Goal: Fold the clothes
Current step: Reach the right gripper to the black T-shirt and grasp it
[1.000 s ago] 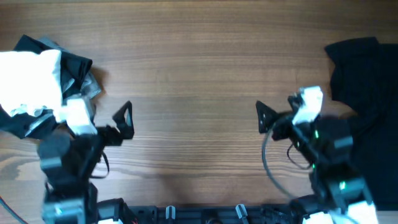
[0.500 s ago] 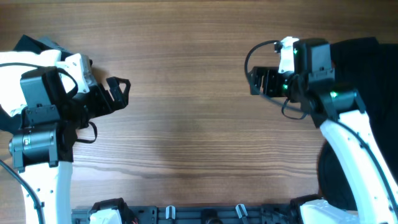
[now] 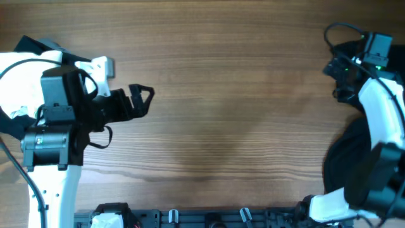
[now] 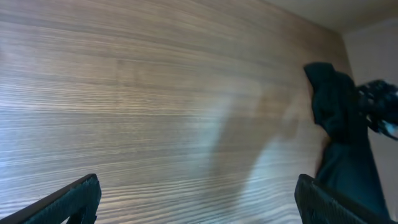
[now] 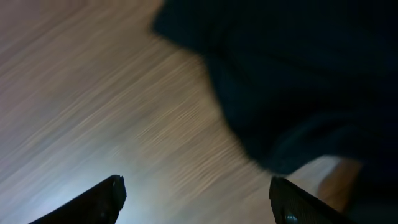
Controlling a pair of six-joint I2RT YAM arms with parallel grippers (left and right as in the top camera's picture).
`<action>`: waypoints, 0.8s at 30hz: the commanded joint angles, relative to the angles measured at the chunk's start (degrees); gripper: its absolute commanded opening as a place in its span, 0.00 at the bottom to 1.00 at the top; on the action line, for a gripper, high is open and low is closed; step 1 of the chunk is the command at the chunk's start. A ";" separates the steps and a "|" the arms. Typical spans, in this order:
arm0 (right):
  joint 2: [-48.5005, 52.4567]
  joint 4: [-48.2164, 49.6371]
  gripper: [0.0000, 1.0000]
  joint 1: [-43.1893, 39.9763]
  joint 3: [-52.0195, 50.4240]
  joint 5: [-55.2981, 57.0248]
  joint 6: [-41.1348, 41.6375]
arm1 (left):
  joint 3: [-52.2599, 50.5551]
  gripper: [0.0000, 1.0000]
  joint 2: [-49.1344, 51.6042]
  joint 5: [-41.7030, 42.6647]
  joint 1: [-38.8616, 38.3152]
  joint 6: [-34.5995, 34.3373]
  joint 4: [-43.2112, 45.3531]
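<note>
Overhead, the wooden worktop runs with a fine horizontal grain, warm brown and matte. At its left edge sits a rumpled heap of clothes, soft white cloth over black, with a pointed black corner sticking out at the top. My left arm stands in front of that heap. The left fingers are spread over bare wood, pinching nothing. On the right, a black garment lies limp at the worktop's edge, partly hidden under my right arm. From this view I cannot make out the right arm's fingertips against the dark cloth.

From the left wrist, two dark finger tips poke in at the bottom corners, wide apart, with striped wood between them. Far across the wood, the black garment shows as a slumped, folded mass.

From the right wrist, the right fingers sit well apart with only blurred wood grain between them. The black garment fills the upper right, smooth and featureless, with a rounded, lobed edge.
</note>
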 commanded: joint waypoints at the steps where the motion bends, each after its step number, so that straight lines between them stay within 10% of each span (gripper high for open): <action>1: 4.52 1.92 0.78 -2.86 1.38 2.56 -0.52 | 1.27 1.00 -0.09 1.14 -0.66 -0.57 0.44; 12: 14.47 2.67 0.79 -5.44 1.38 7.96 -0.13 | 1.27 1.00 -0.09 1.14 -0.66 -0.57 -0.37; 14: 14.91 3.28 0.69 -5.42 1.36 6.58 -0.20 | 1.27 1.00 -0.09 1.14 -0.66 -0.55 -0.42; 17: 14.99 4.35 0.07 -5.42 1.36 3.56 -0.26 | 1.27 1.00 -0.09 1.14 -0.66 -0.55 -0.39; 24: 12.11 4.79 0.04 -1.36 1.38 -11.34 -4.83 | 1.27 0.99 -0.09 0.85 -0.66 -0.52 -0.37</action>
